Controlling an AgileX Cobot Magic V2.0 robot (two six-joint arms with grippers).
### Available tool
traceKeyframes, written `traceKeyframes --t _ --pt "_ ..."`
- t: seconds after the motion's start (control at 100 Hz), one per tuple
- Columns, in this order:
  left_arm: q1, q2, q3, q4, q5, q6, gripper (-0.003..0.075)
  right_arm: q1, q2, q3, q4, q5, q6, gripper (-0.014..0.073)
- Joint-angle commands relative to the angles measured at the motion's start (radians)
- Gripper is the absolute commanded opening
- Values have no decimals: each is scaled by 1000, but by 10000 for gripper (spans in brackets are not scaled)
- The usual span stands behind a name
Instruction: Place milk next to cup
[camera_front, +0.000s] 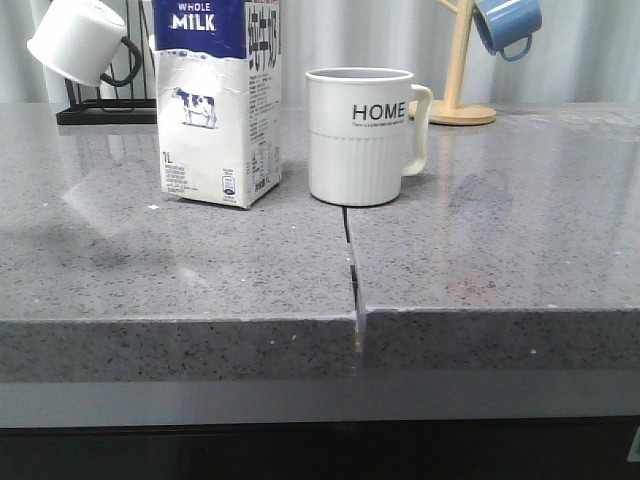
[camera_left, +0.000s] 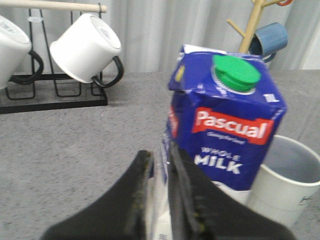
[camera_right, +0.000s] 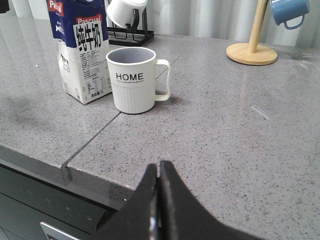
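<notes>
The milk (camera_front: 215, 110) is a tall white carton with a dark blue top. It stands upright on the grey counter (camera_front: 500, 230), just left of the cup (camera_front: 360, 135) with a small gap between them. The cup is a cream ribbed "HOME" mug with its handle to the right. My left gripper (camera_left: 160, 151) hovers at carton-top height, close beside the milk (camera_left: 225, 130). Its jaws are a narrow gap apart, and the carton's edge shows through the gap. The cup (camera_left: 285, 180) is beside the carton. My right gripper (camera_right: 159, 167) is shut and empty over the counter's front edge, well away from the cup (camera_right: 134, 80) and the milk (camera_right: 82, 55).
A black rack (camera_front: 100, 110) holding a white black-handled mug (camera_front: 75, 40) stands at the back left. A wooden mug tree (camera_front: 462, 70) with a blue mug (camera_front: 507, 25) stands at the back right. A seam (camera_front: 352, 270) splits the counter below the cup.
</notes>
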Motion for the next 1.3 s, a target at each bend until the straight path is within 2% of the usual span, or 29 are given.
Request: traceKeyframes --t 0.0,0.2,0.4,0.57,0.74,0.93,1.29 --pt "83 -38 -24 158 32 -118 -20 1 12 -22 0 -74 -8 -59" --pt "266 -94 -24 487 181 -442 -20 1 12 -22 0 -74 -8 -59" --pt "370 -175 -23 602 278 -466 -21 1 12 -22 0 -74 -8 -59" --pt "441 -274 20 703 291 -592 -21 1 12 -22 0 -74 -8 -59" --pt "488 -366 75 709 323 -578 -21 1 12 -22 0 -74 -8 -59" --pt "536 -475 110 794 454 -575 -21 1 12 -22 0 -74 -8 -59" --pt "581 -650 191 817 475 -575 -20 1 12 -22 0 -74 -8 -59"
